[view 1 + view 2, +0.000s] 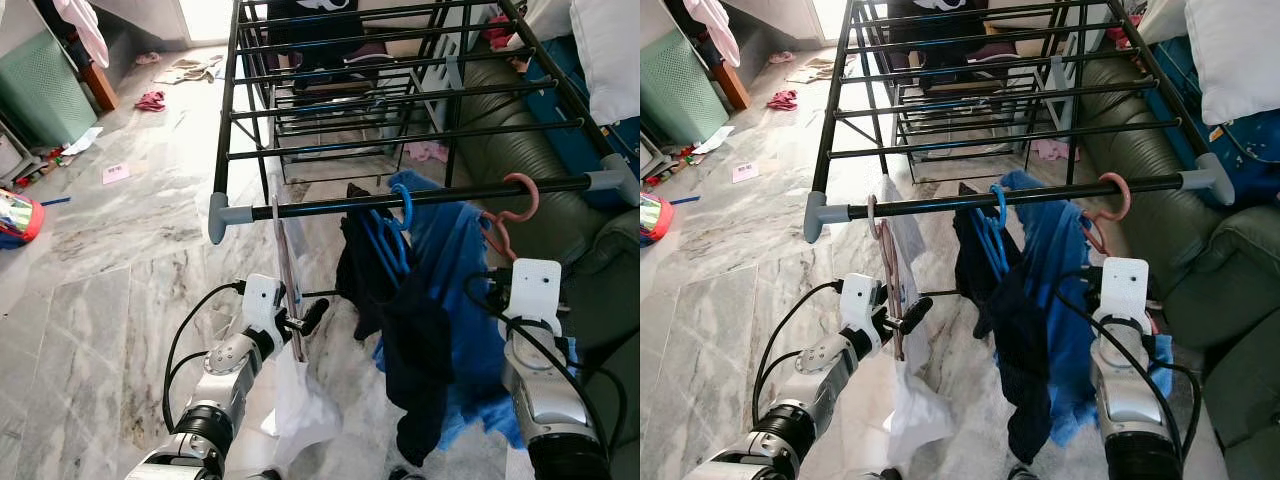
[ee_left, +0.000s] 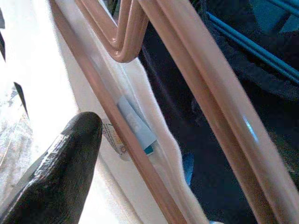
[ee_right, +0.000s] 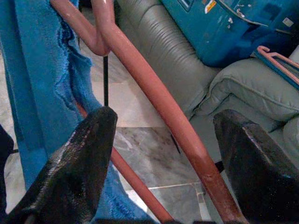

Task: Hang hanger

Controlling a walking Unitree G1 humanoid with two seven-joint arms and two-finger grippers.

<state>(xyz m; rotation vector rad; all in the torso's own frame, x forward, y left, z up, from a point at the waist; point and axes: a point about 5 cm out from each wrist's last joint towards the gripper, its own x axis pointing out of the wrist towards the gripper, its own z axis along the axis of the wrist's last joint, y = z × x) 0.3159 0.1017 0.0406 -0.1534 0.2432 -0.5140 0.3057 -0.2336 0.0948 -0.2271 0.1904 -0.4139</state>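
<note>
Glossy plastic hanger (image 3: 163, 102); matt metal rack (image 1: 420, 197); polished marble floor (image 1: 110, 290)

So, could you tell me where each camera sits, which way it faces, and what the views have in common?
Left eye view: on the head, looking forward and down at the drying rack; both silver arms show.
Right eye view: the other head eye, same scene, shifted slightly sideways.
Left wrist view: along the left gripper, close on the beige hanger carrying a white garment.
Right wrist view: between the right gripper's open fingers, at the pink hanger beside blue cloth.
Shared: both hangers appear in the head views.
</note>
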